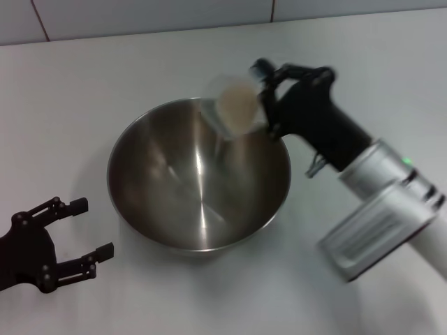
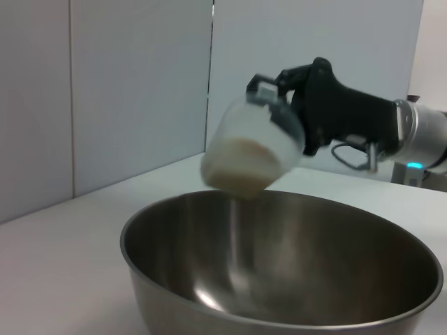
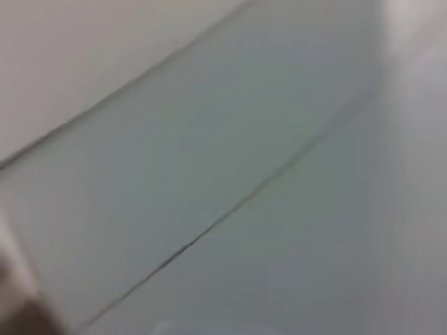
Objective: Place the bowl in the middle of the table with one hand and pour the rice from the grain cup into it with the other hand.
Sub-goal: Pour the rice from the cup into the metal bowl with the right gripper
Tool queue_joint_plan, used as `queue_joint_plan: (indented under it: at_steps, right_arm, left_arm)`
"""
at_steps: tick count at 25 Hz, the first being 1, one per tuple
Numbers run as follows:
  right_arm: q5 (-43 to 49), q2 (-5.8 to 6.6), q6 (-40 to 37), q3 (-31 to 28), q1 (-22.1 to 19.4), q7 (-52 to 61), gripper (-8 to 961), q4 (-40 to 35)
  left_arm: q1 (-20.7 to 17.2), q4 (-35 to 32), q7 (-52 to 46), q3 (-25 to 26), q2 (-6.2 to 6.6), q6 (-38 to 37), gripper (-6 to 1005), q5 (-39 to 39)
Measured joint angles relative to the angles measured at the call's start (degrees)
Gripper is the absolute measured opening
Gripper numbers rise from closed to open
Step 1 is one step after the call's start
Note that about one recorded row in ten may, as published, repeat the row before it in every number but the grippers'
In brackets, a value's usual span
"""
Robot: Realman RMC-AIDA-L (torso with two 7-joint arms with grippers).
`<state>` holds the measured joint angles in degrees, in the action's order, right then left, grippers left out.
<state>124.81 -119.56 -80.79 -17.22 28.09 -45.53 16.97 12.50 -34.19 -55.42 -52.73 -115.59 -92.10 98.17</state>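
The steel bowl [image 1: 199, 185] stands on the white table [image 1: 84, 84] near its middle; it also shows in the left wrist view [image 2: 279, 272]. My right gripper [image 1: 269, 98] is shut on the clear grain cup [image 1: 234, 105] and holds it tilted over the bowl's far rim. The cup [image 2: 255, 153] holds a pale mass of rice [image 2: 237, 167], and a faint stream falls from it into the bowl. My left gripper [image 1: 91, 230] is open and empty above the table, to the left of the bowl and nearer me. The right wrist view shows only wall panels.
A tiled wall [image 1: 209, 14] runs along the table's far edge. The right arm's silver forearm [image 1: 380, 220] reaches in over the table from the right. Bare tabletop lies around the bowl.
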Motion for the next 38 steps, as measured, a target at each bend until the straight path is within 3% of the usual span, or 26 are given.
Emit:
queue_joint_plan:
  at_steps: [4,9,24,33,38]
  right_arm:
    - [0.9,-0.13,2.7,0.0,-0.4,-24.0,40,4.0]
    - [5.9,-0.19,2.0,0.0,-0.7,-41.0,46,4.5]
    - [16.3,-0.32,6.2,0.1,-0.9,-80.3,62,5.3]
    - [20.1,-0.32,9.1,-0.6,-0.9,-85.7,72,5.1]
    - [10.2,-0.33,9.4,-1.8,-3.0,-72.5,78,13.3]
  left_arm:
    - [0.2,0.0,0.0,0.0,-0.07,0.3,865,0.0]
    - [0.1,0.0,0.0,0.0,-0.07,0.4,865,0.0]
    - [0.4,0.0,0.0,0.0,-0.07,0.3,865,0.8]
    - [0.4,0.0,-0.1,0.0,-0.18,0.0,865,0.9]
    - [0.4,0.0,-0.1,0.0,-0.19,0.0,865,0.9]
